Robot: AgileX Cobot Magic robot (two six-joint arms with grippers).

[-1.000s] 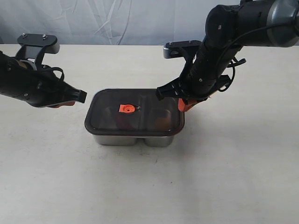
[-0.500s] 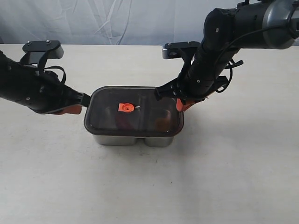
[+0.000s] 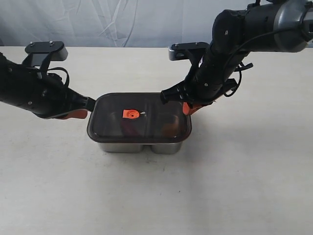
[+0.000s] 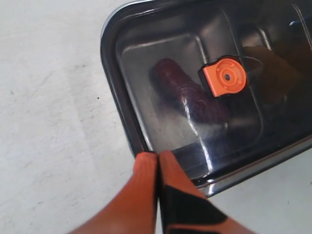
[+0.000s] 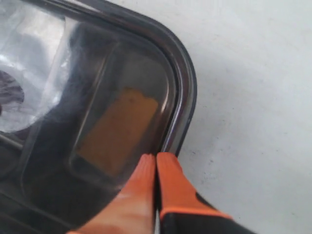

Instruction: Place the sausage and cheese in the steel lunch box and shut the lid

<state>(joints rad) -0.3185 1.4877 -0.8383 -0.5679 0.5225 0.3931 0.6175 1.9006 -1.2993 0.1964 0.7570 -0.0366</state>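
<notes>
The steel lunch box (image 3: 122,146) stands mid-table with the dark translucent lid (image 3: 156,115) lying on it, orange valve tab (image 3: 131,113) on top. Through the lid the red sausage (image 4: 187,95) shows in one compartment and the yellow-orange cheese (image 5: 119,129) in the other. My left gripper (image 3: 87,105) is shut, its orange tips (image 4: 158,155) resting on the lid's left rim. My right gripper (image 3: 186,110) is shut as well, its tips (image 5: 156,157) touching the rim at the lid's right corner. Nothing is held between either pair of fingers.
The box sits on a pale tabletop (image 3: 234,186) with a light backdrop behind. Both black arms lean in low over the table, one on each side of the box.
My left gripper has moved right, up to the lid's left edge. The right gripper has shifted slightly, and the lid has moved a little to the left on the box.
</notes>
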